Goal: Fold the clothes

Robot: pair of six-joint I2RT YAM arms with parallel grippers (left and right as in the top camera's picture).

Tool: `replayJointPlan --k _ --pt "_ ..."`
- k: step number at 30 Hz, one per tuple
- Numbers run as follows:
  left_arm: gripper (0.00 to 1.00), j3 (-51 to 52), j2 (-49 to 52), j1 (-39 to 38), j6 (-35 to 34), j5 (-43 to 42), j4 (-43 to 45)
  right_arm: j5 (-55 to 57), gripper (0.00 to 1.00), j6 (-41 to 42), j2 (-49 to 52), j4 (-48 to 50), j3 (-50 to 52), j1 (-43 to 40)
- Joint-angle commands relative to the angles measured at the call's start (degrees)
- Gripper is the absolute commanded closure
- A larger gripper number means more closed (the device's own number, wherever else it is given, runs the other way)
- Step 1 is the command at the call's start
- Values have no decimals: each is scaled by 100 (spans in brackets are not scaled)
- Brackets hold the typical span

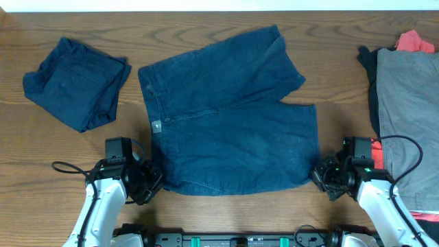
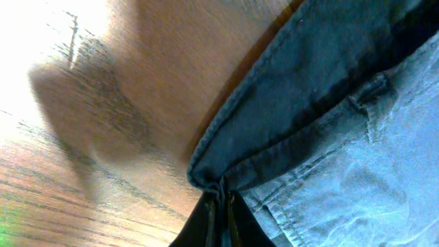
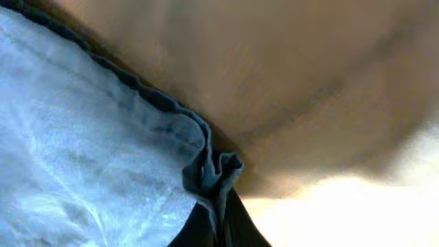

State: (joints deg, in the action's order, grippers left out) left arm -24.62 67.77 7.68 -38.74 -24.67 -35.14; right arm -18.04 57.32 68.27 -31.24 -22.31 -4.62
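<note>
**Both pincers clamped on the near corners of the spread shorts**

The wooden table (image 1: 68, 147) fills the overhead view. The navy shorts (image 1: 233, 130) lie flat near its middle, the largest thing on it. Their waistband runs down the left side and the two legs point right, the far leg slanting away toward the back edge.

At the right edge of the table lies a grey garment (image 1: 411, 103), partly cut off by the frame. A black piece (image 1: 369, 65) shows along its left side and a red piece (image 1: 415, 42) peeks out at its far end. At the far left, well apart from the shorts, sits a folded navy piece (image 1: 75, 82), a flat, neat packet.

The two arms reach in from the near edge. The left gripper (image 1: 154, 180) is at the near corner of the waistband. Its wrist view shows the dark fingers (image 2: 212, 223) pressed together with the hemmed corner of the cloth pinched between them. The right gripper (image 1: 319, 173) is at the near corner of the nearer leg. Its own camera shows the fingers (image 3: 236, 223) closed tight on a bunched fold of the hem, with the rest of the cloth lying flat on the wood.

A small pale tag (image 1: 156, 126) sits on the waistband, partway along it.
</note>
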Motion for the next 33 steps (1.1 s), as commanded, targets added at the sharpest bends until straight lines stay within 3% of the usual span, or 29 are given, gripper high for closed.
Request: replayJointPlan --k 1,6,14,20,25,33 --pt "94 24 44 11 79 9 -57 439 99 48 168 24 114 68" --pt "94 -199 -35 11 459 -446 -273 568 99 -463 155 -308 -365 31" --pt "94 -1449 -531 -214 1333 -444 -2105 1672 99 -1707 138 -2712 -2776 -2" --pt "94 -2291 -1290 -745 1320 -446 -3117 2033 99 -2317 138 -3840 -4310 -2" --pt "94 -2804 -1864 -1038 1294 -420 -3552 2031 99 -2852 140 -4035 -5289 0" --pt "94 -2885 -1709 -920 286 870 -2549 1908 99 -3082 629 -3163 -5875 481"
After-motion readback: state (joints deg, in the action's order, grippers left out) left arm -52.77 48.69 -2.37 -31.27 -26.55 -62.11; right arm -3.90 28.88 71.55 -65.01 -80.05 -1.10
